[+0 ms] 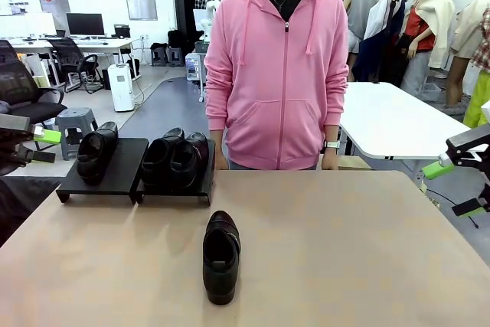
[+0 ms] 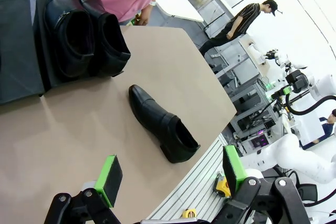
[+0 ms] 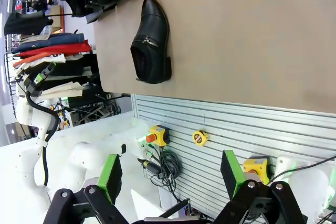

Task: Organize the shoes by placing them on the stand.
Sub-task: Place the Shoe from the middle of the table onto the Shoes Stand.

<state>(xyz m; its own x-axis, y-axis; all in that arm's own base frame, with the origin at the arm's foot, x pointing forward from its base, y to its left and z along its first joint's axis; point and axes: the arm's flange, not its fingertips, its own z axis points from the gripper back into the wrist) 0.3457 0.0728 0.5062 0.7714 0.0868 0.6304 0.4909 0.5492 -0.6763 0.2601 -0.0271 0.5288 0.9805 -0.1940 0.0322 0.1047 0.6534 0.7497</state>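
Observation:
One black loafer lies alone on the tan table, toe toward the person; it also appears as the lone shoe and the lone shoe. The stand is two black platforms at the far left. The left platform carries one shoe. The right platform carries a pair, seen again as the pair. My left gripper hovers open off the table's left side, empty. My right gripper hangs open off the right side, empty.
A person in a pink hoodie stands at the far edge, hands resting near the table rim. A slotted metal base with yellow button boxes lies below the table's near edge. A white table stands behind at right.

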